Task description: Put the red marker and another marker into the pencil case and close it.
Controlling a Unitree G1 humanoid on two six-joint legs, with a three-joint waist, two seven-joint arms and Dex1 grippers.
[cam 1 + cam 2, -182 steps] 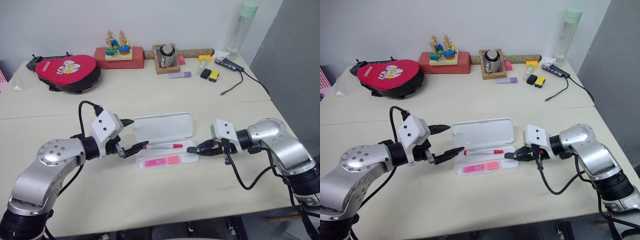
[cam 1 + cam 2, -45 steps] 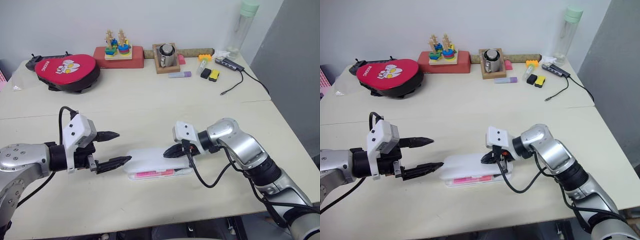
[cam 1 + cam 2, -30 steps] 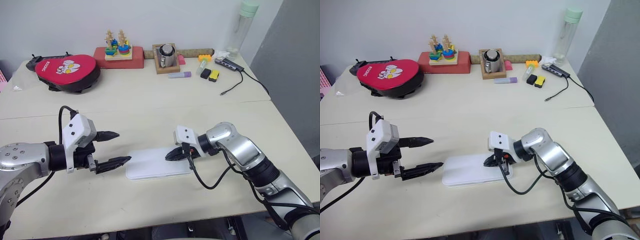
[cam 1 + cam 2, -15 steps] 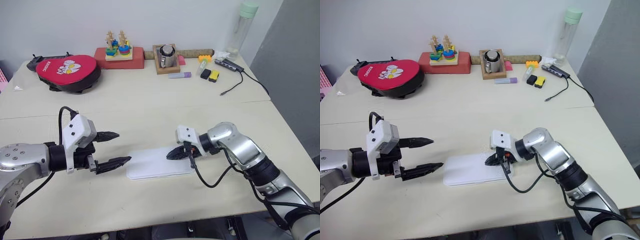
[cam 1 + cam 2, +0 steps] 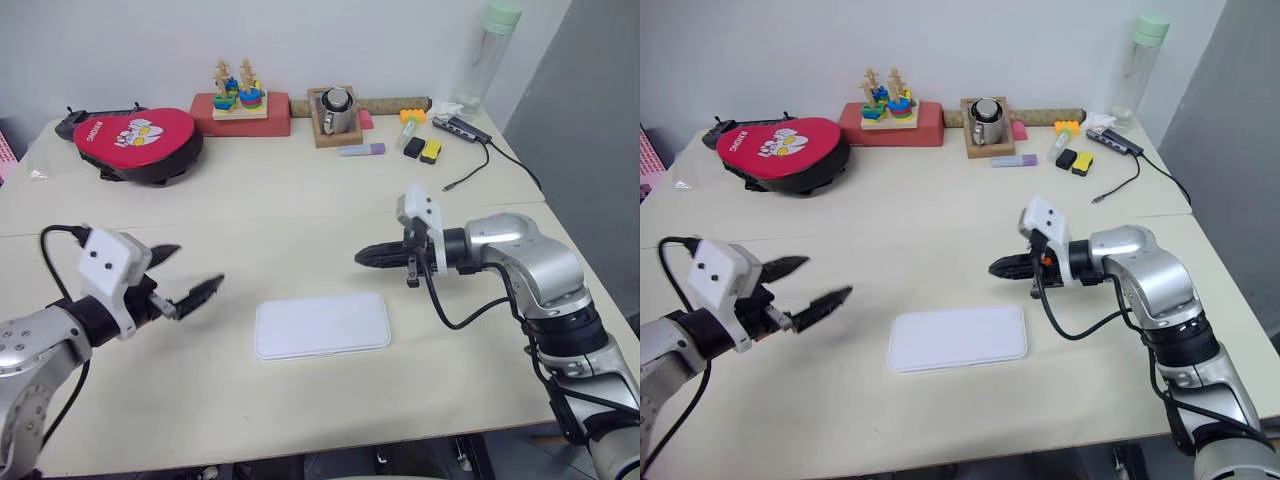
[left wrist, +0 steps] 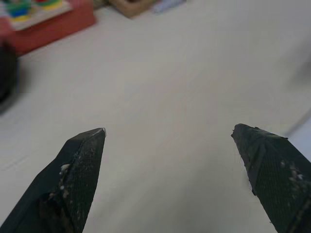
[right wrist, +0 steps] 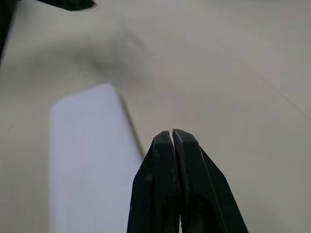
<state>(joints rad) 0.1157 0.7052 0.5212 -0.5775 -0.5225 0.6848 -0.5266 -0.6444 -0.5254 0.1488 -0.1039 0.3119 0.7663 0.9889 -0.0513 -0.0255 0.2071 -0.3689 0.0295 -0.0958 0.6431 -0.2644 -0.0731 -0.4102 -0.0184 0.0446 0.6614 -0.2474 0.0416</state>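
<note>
The white pencil case (image 5: 321,325) lies flat on the table with its lid down, so the red marker and the other marker are hidden. My right gripper (image 5: 362,258) is shut and empty, raised above the table just beyond the case's right end, its tips pointing left. The right wrist view shows its fingers (image 7: 173,160) pressed together beside the case (image 7: 82,160). Well to the left of the case, my left gripper (image 5: 195,272) stands wide open with nothing between its fingers (image 6: 80,160).
Along the back of the table stand a red pouch (image 5: 137,142), a red block with a stacking toy (image 5: 238,100), a wooden tray with a metal cup (image 5: 333,113), a purple marker (image 5: 360,150), small yellow and black items (image 5: 419,148), a cable (image 5: 490,155) and a bottle (image 5: 488,50).
The right gripper lifted off the closed case and moved toward the far side of the table. The left gripper pulled away to the left, still open. The case lies as it did.
</note>
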